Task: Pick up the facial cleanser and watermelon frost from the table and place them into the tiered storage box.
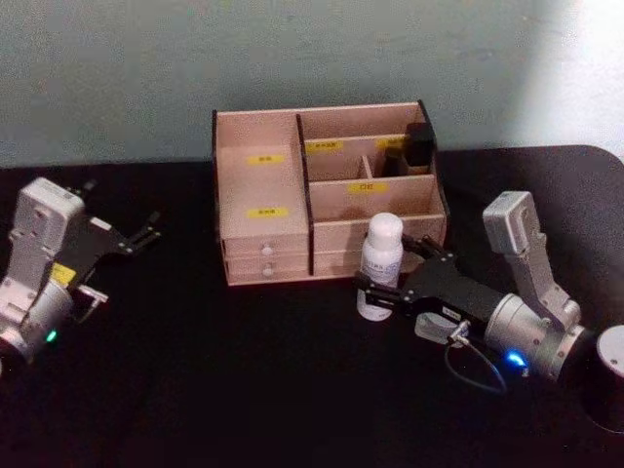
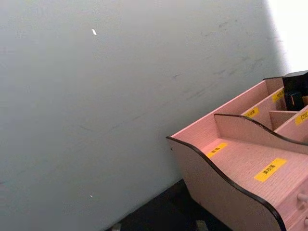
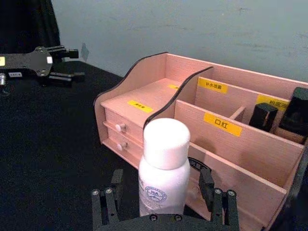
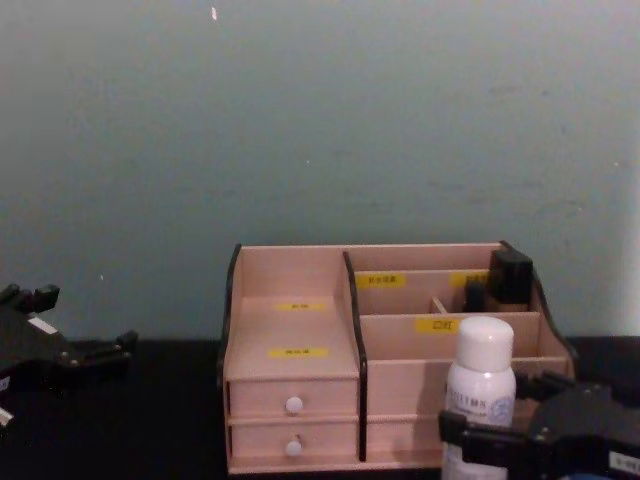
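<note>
right gripper point(image 1: 385, 275) is at the front right of the tiered storage box point(image 1: 263, 195), low over the black table point(image 1: 244, 380), arm coming in from the robot's right. its fingers point(image 3: 117, 179) sit on either side of a white bottle point(image 1: 382, 249) with a white cap, which i take to be the facial cleanser. the right wrist view shows the bottle point(image 3: 166, 163) upright between the two fingers with a dark gap on each side, so the jaws look spread around it, not clamped. in the head view the bottle's base is at table level, just in front of the box's lower right front panel. in the chest view the bottle point(image 4: 482, 375) stands in front of the box point(image 4: 295, 330), its lower part hidden behind the gripper body. can't pick out the watermelon frost. box is on the table against the grey-green wall point(image 2: 120, 96): stepped shelf and two white-knobbed drawers point(image 1: 265, 258) on its left half, open tiered compartments with yellow labels on its right half. a dark object point(image 1: 419, 144) sits in the rear right compartment. left gripper point(image 1: 151, 227) is parked over the left side of the table, well apart from the box, fingers spread and nothing between them. it's also seen far off in the right wrist view point(image 3: 70, 63).
</note>
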{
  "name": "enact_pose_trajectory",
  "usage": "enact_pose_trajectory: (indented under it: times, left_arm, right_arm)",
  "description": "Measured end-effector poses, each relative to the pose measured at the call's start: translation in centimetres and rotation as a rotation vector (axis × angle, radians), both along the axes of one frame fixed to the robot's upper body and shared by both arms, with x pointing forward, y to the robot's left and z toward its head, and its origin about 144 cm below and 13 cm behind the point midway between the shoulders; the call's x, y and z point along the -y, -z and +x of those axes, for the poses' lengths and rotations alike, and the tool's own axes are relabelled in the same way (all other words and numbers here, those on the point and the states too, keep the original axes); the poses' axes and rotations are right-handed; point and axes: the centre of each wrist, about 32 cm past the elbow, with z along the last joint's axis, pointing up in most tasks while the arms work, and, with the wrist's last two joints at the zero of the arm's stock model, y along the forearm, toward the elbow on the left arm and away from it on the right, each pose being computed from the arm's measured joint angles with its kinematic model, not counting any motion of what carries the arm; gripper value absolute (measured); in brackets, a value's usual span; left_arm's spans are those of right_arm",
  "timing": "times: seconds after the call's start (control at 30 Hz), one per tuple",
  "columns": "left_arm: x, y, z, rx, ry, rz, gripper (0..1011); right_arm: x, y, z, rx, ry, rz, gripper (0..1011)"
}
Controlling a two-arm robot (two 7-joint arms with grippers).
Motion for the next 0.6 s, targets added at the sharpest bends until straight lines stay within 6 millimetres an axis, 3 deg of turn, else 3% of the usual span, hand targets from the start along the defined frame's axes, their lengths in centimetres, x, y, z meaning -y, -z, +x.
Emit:
enact_pose_trajectory:
  times: [0.6]
  left_arm:
    - [0.00, 0.00, 0.00, 0.000, 0.000, 0.000, 1001]
  right_arm:
    - [-0.49, 0.42, 0.63, -0.011, -0.001, 0.005, 1002]
